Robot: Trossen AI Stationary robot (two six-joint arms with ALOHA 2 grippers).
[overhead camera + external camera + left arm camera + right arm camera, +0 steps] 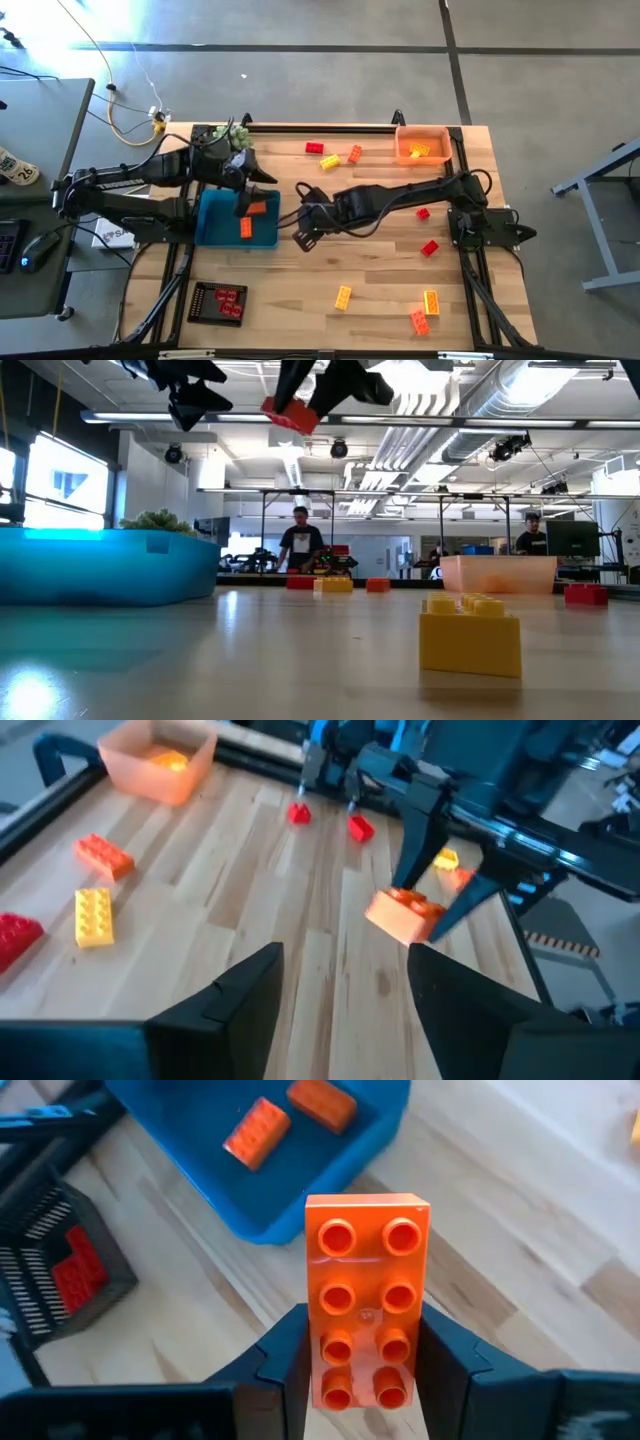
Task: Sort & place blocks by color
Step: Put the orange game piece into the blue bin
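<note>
Right hand (365,1370) grips orange block (365,1295) beside blue tray (380,1140); left hand (345,990) open

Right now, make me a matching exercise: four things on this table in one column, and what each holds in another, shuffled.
Things:
1. blue tray
2. orange tray
3. black basket
4. right gripper

Holds:
A. red bricks
B. one orange brick, raised off the table
C. two orange bricks
D. yellow bricks

Pairs: 1-C, 2-D, 3-A, 4-B
</note>
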